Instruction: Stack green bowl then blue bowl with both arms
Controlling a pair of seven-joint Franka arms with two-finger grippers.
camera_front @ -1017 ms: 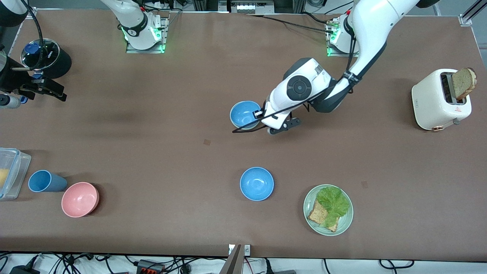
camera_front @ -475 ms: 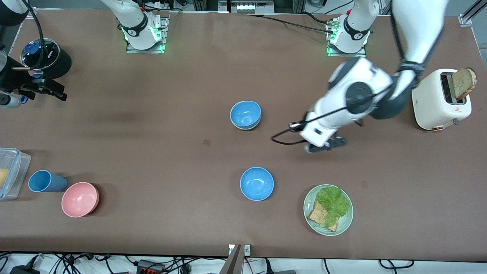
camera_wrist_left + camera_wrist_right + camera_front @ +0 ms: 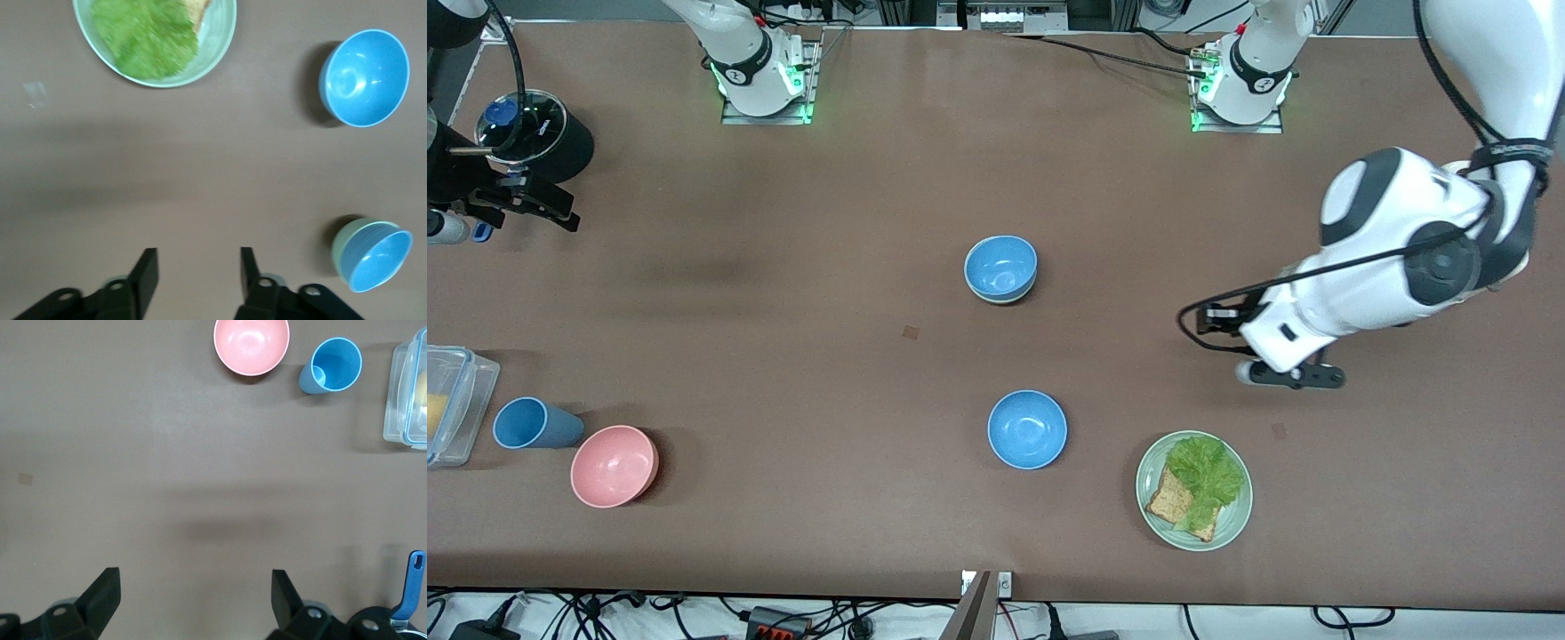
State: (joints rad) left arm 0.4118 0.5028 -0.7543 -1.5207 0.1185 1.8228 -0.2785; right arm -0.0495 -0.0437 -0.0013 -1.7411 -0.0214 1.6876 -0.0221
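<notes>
I read the blue bowl (image 3: 1000, 267) as already nested in the green bowl (image 3: 1005, 297), whose pale rim peeks out beneath it, the stack sitting on the counter (image 3: 783, 356) farther from the front camera than the spare blue bowl (image 3: 1027, 429). Both look light, stiff, slick plastic, so I'd pinch a rim wall. My left gripper (image 3: 1288, 375) hangs spread and empty over bare counter near the lettuce plate (image 3: 1193, 490); the right gripper (image 3: 193, 603), also spread, waits at its own end.

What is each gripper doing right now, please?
Left gripper: open, holding nothing, above bare table between the plate and the toaster.
Right gripper: open, holding nothing, waiting at the right arm's end of the table.
</notes>
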